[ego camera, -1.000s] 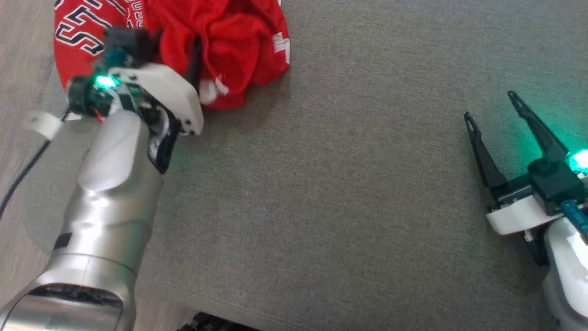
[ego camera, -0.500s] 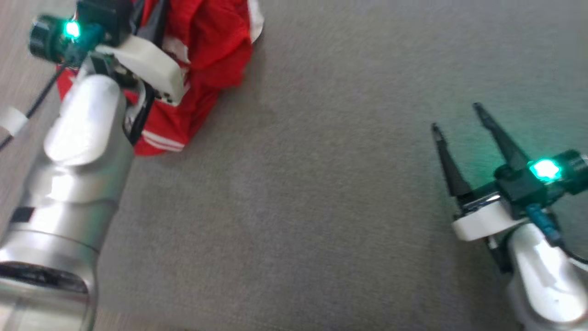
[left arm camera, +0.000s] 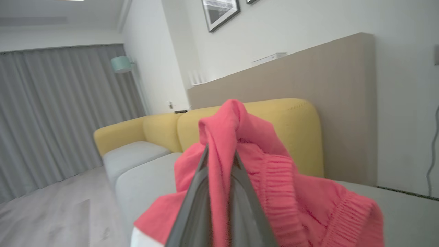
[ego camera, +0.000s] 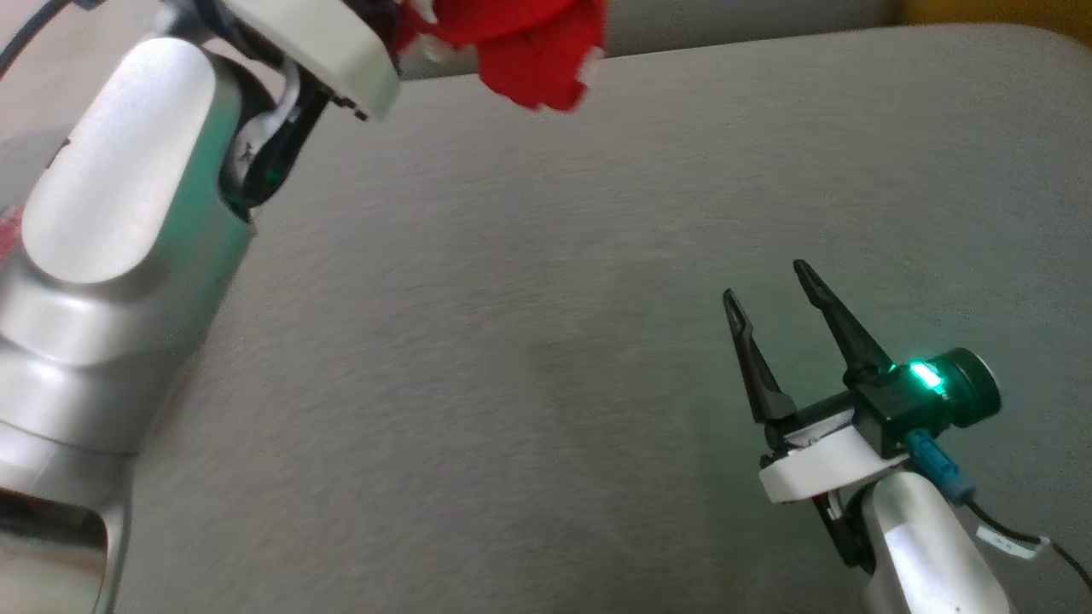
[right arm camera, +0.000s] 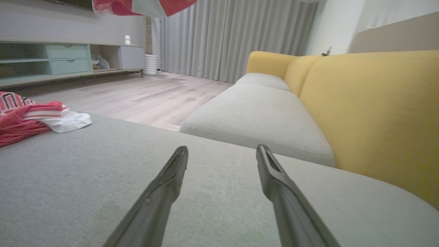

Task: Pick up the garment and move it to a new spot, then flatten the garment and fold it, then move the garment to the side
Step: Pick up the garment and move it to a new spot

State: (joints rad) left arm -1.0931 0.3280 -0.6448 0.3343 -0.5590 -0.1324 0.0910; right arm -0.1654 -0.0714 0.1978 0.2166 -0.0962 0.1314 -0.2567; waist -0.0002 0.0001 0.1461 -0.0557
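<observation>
The garment [ego camera: 529, 51] is red knit cloth hanging bunched above the grey cushion [ego camera: 512, 341] at the top of the head view. My left gripper [left arm camera: 221, 151] is shut on a fold of it, and the cloth [left arm camera: 274, 178] hangs beyond both fingers. The left arm [ego camera: 119, 170] rises at the left, its fingers hidden behind the white wrist. My right gripper [ego camera: 772, 290] stands open low over the cushion at the right, with nothing between its fingers [right arm camera: 171, 178]. A hanging red and white edge [right arm camera: 144, 5] shows at the top of the right wrist view.
Red and white lettered cloth [right arm camera: 24, 116] lies on the cushion's left part; I cannot tell whether it belongs to the lifted garment. A yellow sofa back [right arm camera: 370, 109] and grey seats [right arm camera: 253, 116] stand beyond. Wooden floor [right arm camera: 137, 96] and a shelf unit [right arm camera: 61, 61] lie further off.
My left gripper has shut on the red garment and raised it off the cushion. The head camera has tilted, shifting the whole picture. The right gripper remains open.
</observation>
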